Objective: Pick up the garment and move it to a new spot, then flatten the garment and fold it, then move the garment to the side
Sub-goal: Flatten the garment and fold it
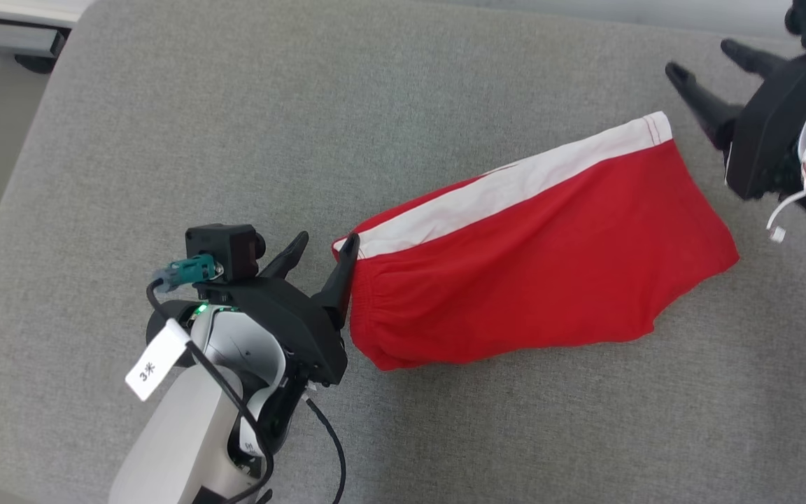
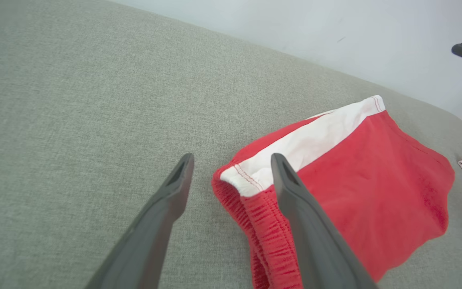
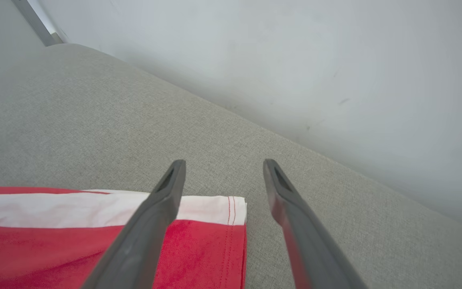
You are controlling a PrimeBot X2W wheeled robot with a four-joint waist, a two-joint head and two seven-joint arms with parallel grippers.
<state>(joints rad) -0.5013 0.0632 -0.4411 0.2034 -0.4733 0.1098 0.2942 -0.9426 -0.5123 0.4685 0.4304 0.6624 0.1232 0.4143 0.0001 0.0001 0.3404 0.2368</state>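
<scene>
Head view: red shorts (image 1: 536, 266) folded on cushion (image 1: 235, 105) — left gripper (image 1: 327, 238), right gripper (image 1: 700, 58) both wide open, empty. Fold looks done; move aside remains.

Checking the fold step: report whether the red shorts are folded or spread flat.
Folded in half: the red shorts lie as one leg's width on the grey cushion, white side stripe along one edge, waistband layers stacked.

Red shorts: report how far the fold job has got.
Done, apparently: the red shorts lie folded in half, fairly flat, on the grey cushion. In hand: nothing; left gripper and right gripper stand open at either end. Remaining: moving them aside.
</scene>
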